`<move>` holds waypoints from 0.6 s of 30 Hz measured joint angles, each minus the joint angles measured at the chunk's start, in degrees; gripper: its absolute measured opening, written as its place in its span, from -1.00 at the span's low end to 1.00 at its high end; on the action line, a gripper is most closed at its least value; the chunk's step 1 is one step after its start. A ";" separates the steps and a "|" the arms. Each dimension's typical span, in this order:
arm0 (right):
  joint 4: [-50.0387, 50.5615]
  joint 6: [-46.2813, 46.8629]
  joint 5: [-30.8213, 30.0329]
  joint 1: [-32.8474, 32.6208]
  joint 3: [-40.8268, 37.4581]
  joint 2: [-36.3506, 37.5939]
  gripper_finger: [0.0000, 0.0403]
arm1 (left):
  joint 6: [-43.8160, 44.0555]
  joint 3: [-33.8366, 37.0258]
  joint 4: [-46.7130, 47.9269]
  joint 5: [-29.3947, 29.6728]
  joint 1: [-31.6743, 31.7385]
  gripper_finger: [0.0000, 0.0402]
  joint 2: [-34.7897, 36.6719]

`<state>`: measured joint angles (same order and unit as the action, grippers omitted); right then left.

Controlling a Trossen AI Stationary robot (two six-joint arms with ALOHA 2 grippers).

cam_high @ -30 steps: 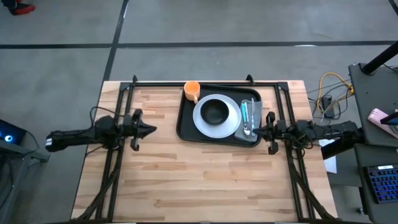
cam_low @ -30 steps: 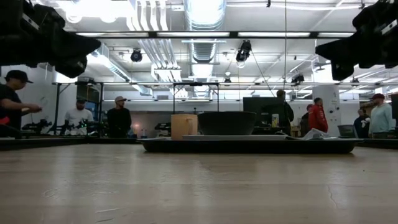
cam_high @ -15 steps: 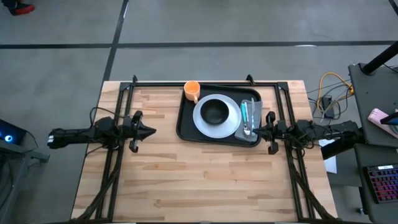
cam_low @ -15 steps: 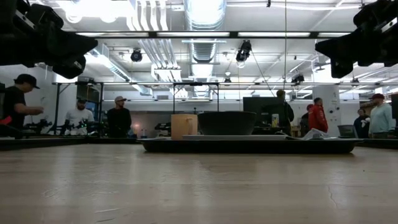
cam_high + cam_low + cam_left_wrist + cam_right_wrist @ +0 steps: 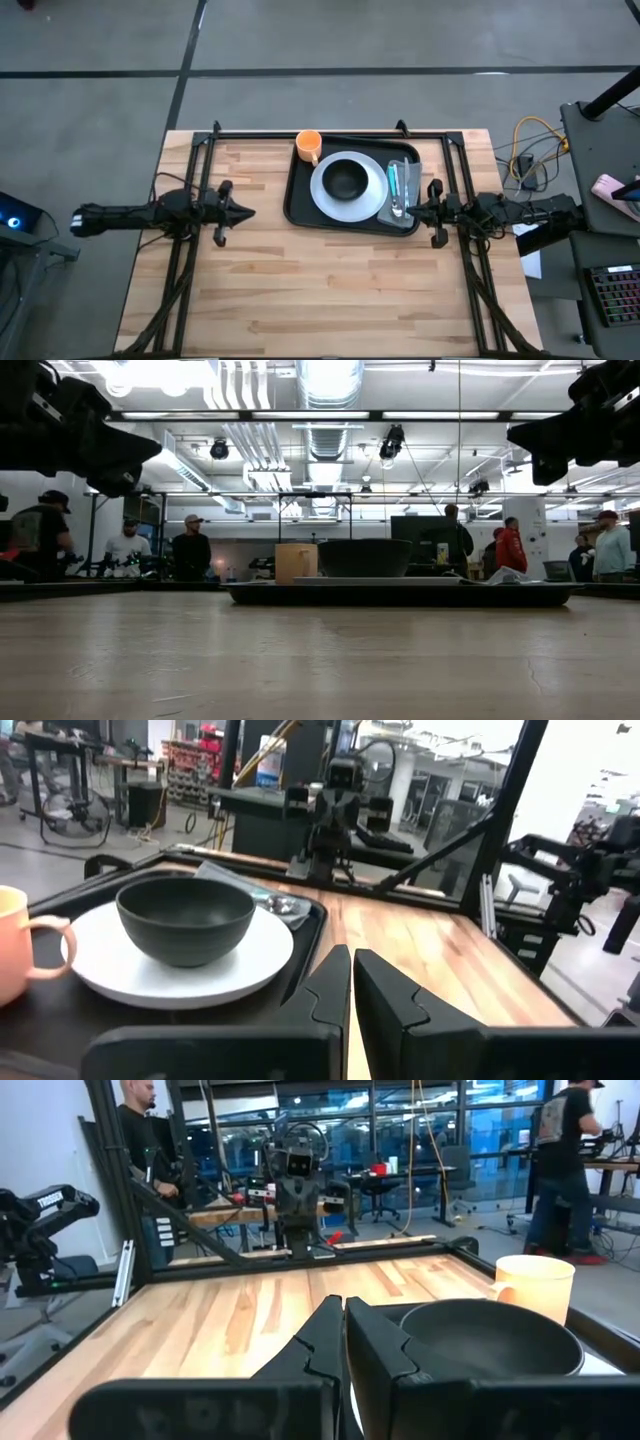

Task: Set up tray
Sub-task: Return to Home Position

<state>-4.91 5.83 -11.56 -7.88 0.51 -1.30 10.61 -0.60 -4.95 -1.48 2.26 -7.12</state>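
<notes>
The black tray (image 5: 298,205) lies flat on the far middle of the wooden table. On it a white plate (image 5: 372,200) carries a black bowl (image 5: 346,180). An orange cup (image 5: 309,146) stands at the tray's far left corner, and a grey napkin with cutlery (image 5: 403,188) lies along its right side. My left gripper (image 5: 250,212) is shut and hovers left of the tray, pointing at it; the left wrist view shows the bowl (image 5: 185,920) ahead of it. My right gripper (image 5: 410,210) is shut and hangs above the tray's right near corner, raised off the table in the low view (image 5: 520,438).
A black metal frame (image 5: 330,132) runs along the table's far edge and down both sides. Bare wood (image 5: 330,290) spans the near half of the table. Cables and a desk (image 5: 590,150) stand off the right side. People (image 5: 190,550) stand in the room beyond.
My left arm has swung a little, and its gripper has drifted slightly toward the table's near edge and dipped a bit in the low view. The right arm and everything on the tray have stayed where they were.
</notes>
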 joint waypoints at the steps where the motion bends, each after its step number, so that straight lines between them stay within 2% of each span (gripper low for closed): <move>1: 0.02 -0.02 0.03 0.00 0.00 0.00 -0.96 | 0.02 0.00 0.02 -0.02 0.00 -1.00 -0.50; 18: 0.00 0.14 0.00 0.00 0.00 -0.04 -0.96 | 0.02 0.04 0.02 -0.02 0.00 -1.00 -8.87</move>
<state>-4.91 5.97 -11.55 -7.88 0.51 -1.34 10.63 -0.56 -4.93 -1.50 2.26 -15.99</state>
